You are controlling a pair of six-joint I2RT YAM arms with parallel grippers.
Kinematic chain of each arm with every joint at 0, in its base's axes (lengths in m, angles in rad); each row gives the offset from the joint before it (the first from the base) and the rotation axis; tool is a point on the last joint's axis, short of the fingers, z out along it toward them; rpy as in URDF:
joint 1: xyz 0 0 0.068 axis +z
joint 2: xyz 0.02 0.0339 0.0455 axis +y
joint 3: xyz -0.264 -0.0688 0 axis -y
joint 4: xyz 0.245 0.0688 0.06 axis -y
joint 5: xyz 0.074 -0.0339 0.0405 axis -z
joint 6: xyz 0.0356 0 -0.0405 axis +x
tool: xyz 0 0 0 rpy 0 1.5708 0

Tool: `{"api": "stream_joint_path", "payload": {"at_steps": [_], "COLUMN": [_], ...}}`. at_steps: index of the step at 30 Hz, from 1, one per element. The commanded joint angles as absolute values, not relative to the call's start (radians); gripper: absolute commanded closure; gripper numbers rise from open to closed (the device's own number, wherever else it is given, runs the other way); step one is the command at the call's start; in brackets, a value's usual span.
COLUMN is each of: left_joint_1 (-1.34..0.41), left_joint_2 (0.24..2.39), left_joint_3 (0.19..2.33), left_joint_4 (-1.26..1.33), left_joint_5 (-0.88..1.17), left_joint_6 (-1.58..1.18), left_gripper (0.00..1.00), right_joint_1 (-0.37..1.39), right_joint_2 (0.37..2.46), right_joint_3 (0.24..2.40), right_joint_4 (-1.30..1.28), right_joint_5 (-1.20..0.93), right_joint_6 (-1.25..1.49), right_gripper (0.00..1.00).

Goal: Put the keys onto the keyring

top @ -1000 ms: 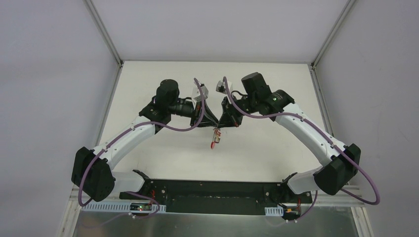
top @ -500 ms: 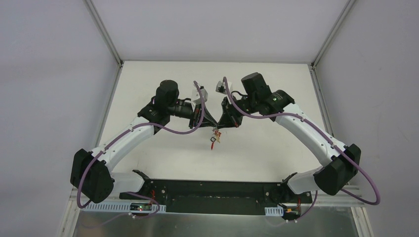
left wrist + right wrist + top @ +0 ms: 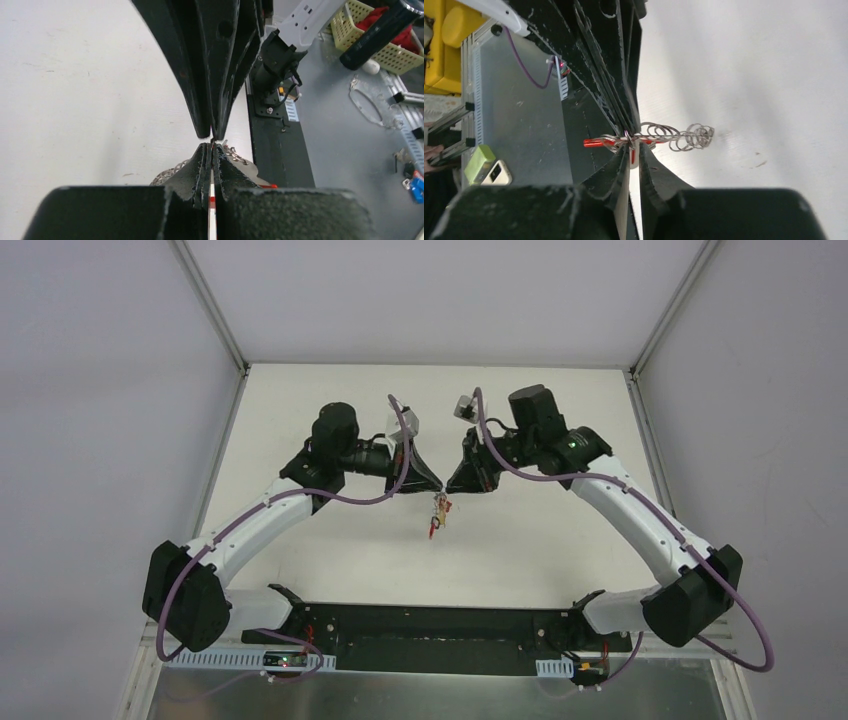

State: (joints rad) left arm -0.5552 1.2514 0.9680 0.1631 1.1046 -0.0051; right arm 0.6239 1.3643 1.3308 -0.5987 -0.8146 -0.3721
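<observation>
The left arm [image 3: 255, 525] and right arm [image 3: 640, 515] bend inward, wrists level, tips nearly meeting at the keyring [image 3: 599, 143]: the left gripper [image 3: 438, 487] clamped on it, the right gripper [image 3: 452, 487] just beside it, barely parted.

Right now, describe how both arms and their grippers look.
The left arm and right arm: white links, bulky black joints, purple cable looped alongside. A green light glows on the right one. The left gripper and right gripper: black, two tapered fingers each.
</observation>
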Motion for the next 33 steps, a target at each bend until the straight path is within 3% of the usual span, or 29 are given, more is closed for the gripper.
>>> {"api": "stream_joint_path", "payload": {"at_steps": [1, 5, 12, 16, 22, 33], "left_joint_1": [-0.540, -0.538, -0.538, -0.538, -0.538, -0.538], "left_joint_2": [1.234, 1.255, 1.274, 1.276, 1.282, 1.305], "left_joint_3": [0.908, 0.885, 0.874, 0.868, 0.863, 0.865], "left_joint_4": [0.508, 0.706, 0.821, 0.857, 0.872, 0.914], "left_joint_5": [1.127, 1.118, 1.104, 1.103, 1.104, 1.093], "left_joint_6": [-0.315, -0.473, -0.575, -0.604, -0.614, -0.650], "left_gripper": [1.00, 1.00, 1.00, 1.00, 1.00, 1.00], "right_joint_1": [0.549, 0.530, 0.520, 0.518, 0.518, 0.519], "right_joint_2": [1.270, 1.241, 1.229, 1.229, 1.235, 1.245], "right_joint_3": [1.294, 1.268, 1.250, 1.244, 1.252, 1.249], "right_joint_4": [-0.456, -0.426, -0.409, -0.401, -0.395, -0.375], "right_joint_5": [-0.890, -0.923, -0.953, -0.947, -0.952, -0.971], "right_joint_6": [-0.312, -0.298, -0.299, -0.300, -0.290, -0.269], "right_gripper": [0.82, 0.75, 0.71, 0.70, 0.78, 0.79]}}
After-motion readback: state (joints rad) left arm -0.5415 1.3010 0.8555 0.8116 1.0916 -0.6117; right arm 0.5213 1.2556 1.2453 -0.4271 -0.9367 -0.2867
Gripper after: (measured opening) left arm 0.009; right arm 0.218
